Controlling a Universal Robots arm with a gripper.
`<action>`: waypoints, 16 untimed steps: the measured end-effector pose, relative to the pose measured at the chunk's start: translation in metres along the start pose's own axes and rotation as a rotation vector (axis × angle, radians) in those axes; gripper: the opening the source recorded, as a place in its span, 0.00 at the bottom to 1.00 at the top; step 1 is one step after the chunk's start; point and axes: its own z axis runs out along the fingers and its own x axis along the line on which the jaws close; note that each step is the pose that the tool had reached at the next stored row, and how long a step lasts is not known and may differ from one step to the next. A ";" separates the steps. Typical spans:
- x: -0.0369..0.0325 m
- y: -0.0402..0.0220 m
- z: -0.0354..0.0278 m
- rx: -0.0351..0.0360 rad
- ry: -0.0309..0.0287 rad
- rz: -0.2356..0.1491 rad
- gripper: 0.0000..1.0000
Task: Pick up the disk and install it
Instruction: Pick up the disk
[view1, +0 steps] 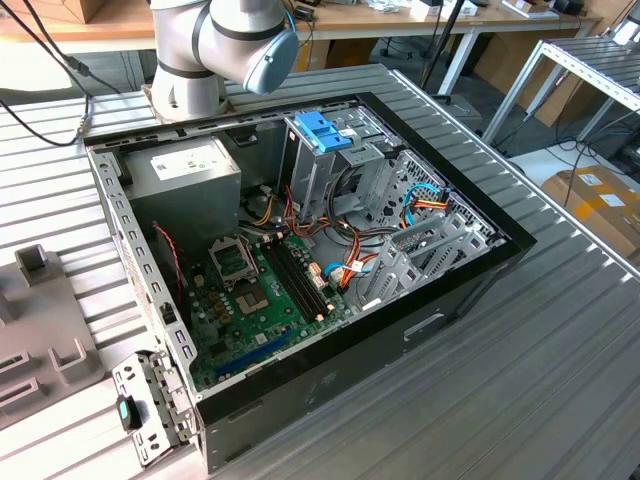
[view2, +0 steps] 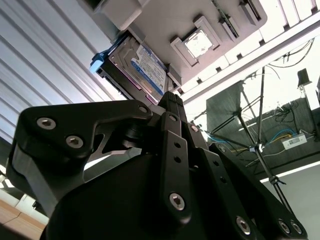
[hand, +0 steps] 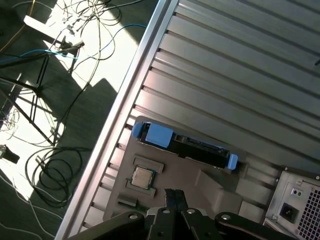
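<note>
So the disk (hand: 186, 146) is sitting in a grey holder plate (hand: 210, 187) on the slatted metal table (hand: 240, 75), right near the table's edge. In the first wrist view I mostly get its dark side plus the blue rail ends, so it looks propped up on edge, though I can't swear to the exact angle. The second wrist view shows the disk (view2: 141, 70) from its label side, but the lower end is hidden behind the gripper (view2: 171, 100), and the label is too small to read. Just beside it on the same plate (view2: 165, 22) there's a processor chip (hand: 142, 176) in a square recess.

The gripper (hand: 174, 197) hangs above the plate, apart from the disk. Its two black fingers look pressed together with nothing between them, so closed and empty as far as I can see. Only the finger ends and linkages make it into frame.

In the exterior view the open computer case (view1: 420, 325) lies on the table (view1: 520, 400), with a grey power supply box (view1: 185, 170) and a metal cage with a blue plastic top (view1: 325, 130) inside. The robot arm (view1: 225, 40) is cut off at the top, and part of the grey plate (view1: 35, 330) runs off the exterior view's left.
</note>
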 end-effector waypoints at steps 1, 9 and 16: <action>0.0000 0.0000 0.0000 -0.0001 0.0001 -0.002 0.11; 0.0000 0.0000 0.0000 -0.0005 0.0009 -0.020 0.11; 0.0000 0.0000 0.0000 -0.0009 0.0015 -0.034 0.11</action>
